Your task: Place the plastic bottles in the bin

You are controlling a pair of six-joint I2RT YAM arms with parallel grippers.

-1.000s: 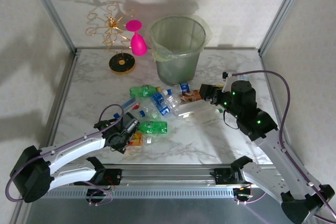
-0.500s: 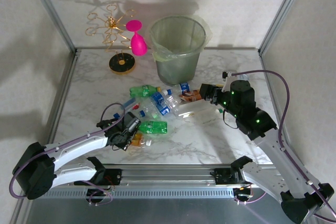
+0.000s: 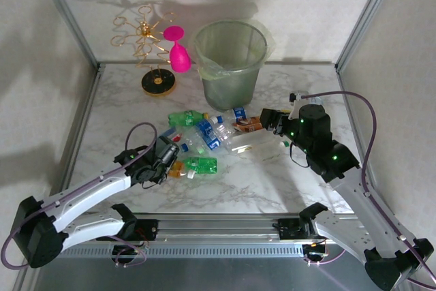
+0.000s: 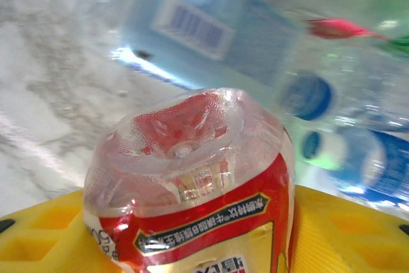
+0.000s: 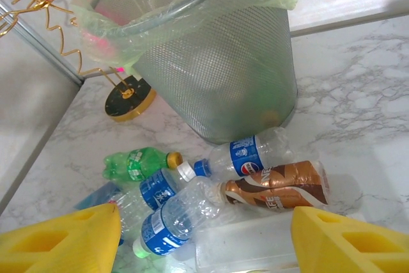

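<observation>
My left gripper (image 3: pixel 170 161) is shut on a clear bottle with a red and gold label (image 4: pixel 192 177), low over the table at the near edge of the bottle pile. The held bottle shows as an orange-red patch (image 3: pixel 177 169) beside a green bottle (image 3: pixel 201 165). More plastic bottles lie in front of the bin (image 3: pixel 231 59): blue-labelled ones (image 3: pixel 208 134), a green one (image 5: pixel 134 164) and a brown-labelled one (image 5: pixel 278 187). My right gripper (image 5: pixel 204 247) hangs open above the pile's right side (image 3: pixel 269 122), holding nothing.
A pink goblet (image 3: pixel 178 52) and a gold wire stand (image 3: pixel 146 42) on a black base (image 5: pixel 128 97) sit left of the bin. A clear flat container (image 5: pixel 255 247) lies under my right gripper. Metal frame posts (image 3: pixel 68 15) rise at the back corners.
My left gripper closed on the red-labelled bottle and drew it slightly up and toward the pile. The right arm has barely moved.
</observation>
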